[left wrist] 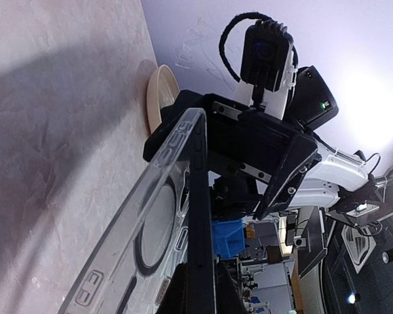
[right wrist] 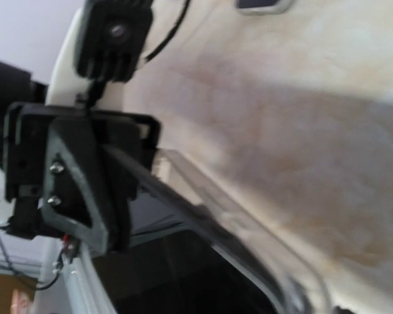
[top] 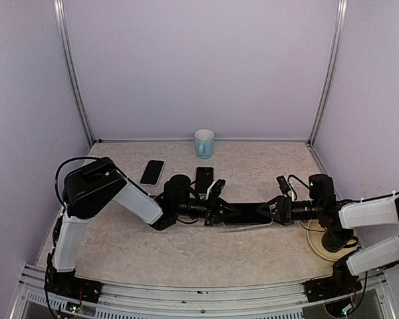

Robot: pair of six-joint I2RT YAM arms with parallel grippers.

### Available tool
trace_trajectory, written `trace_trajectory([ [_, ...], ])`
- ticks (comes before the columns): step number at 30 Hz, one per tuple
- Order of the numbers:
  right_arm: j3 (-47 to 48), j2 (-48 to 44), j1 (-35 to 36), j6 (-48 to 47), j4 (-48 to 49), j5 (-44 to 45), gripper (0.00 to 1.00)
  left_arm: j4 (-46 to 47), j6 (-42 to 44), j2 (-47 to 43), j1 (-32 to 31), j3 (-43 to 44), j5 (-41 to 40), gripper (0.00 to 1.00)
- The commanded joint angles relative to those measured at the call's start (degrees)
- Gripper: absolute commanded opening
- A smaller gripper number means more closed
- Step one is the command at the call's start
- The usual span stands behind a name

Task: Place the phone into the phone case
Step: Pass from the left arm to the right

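A black phone and a clear phone case are held above the table between my two grippers. My left gripper is shut on the phone's left end. In the left wrist view the phone shows edge-on between my fingers, with the clear case leaning against it on the left. My right gripper is closing on the right end of the case, and it also shows in the left wrist view. In the right wrist view the case rim lies over the dark phone; my own fingers are hidden there.
A light blue mug stands at the back. Two other phones lie on the table, one with a silver rim and one black. A beige plate sits under the right arm. Purple walls enclose the table.
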Motion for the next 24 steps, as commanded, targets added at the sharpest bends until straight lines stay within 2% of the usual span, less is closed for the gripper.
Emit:
trace_trajectory([
  [1, -0.6, 2.0, 1.3, 2.9, 7.9, -4.2, 0.85, 4.1, 0.6, -2.5, -0.8, 2.5, 1.7, 0.0],
  [24, -0.6, 5.6, 2.6, 6.4, 13.6, -10.0, 0.5, 4.6, -0.6, -0.4, -1.4, 4.6, 3.3, 0.0],
])
